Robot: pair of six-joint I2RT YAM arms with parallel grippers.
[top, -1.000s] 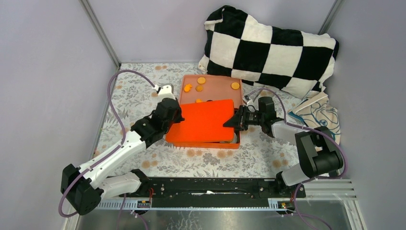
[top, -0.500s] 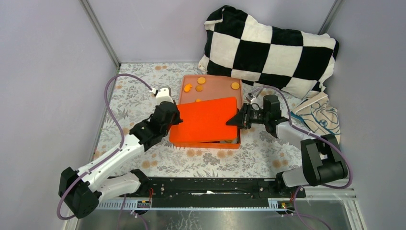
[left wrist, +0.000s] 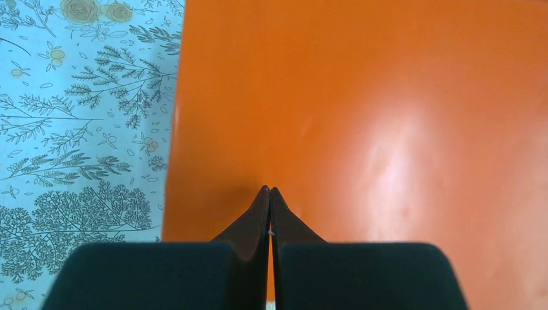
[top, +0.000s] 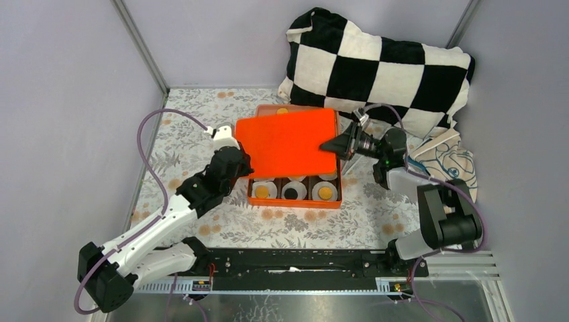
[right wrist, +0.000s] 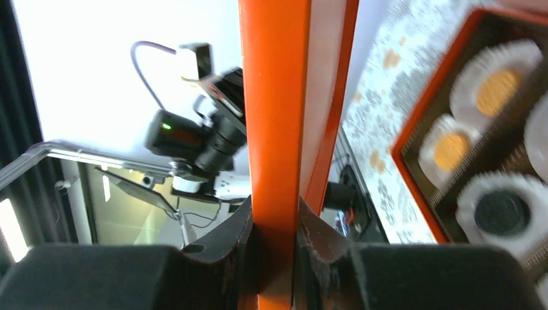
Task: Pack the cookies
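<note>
I have both grippers on the lid (top: 288,141). The right gripper (top: 337,145) pinches its right edge. In the right wrist view the lid (right wrist: 274,97) runs edge-on straight up between the two fingers (right wrist: 226,239), which clamp it from either side.

The left gripper (top: 241,164) sits at the lid's near-left corner. In its wrist view the fingers (left wrist: 251,221) are pressed almost flat together. Only a thin slit remains, with a sliver of orange in it, so I read it as shut on nothing, its tips against the lid's face. The glossy top of the lid (left wrist: 388,129) spreads ahead and to the right of the tips. The flowered cloth (left wrist: 77,129) lies off to their left.

The lid hangs tilted between the two grippers, over the far part of the box (top: 295,203). The cookies (top: 261,192) lie in the box, nearer to me than both grippers and lower than the lid. The uncovered near row holds three, orange, black and orange from left to right. A second row peeks out under the lid's near edge.

From the right wrist the same cookies (right wrist: 496,90) show to the right of the fingers, each disc sitting in a white liner (right wrist: 466,90). One more orange disc (top: 282,111) shows just past the lid's far edge. A checked pillow (top: 382,67) lies beyond the right gripper.
</note>
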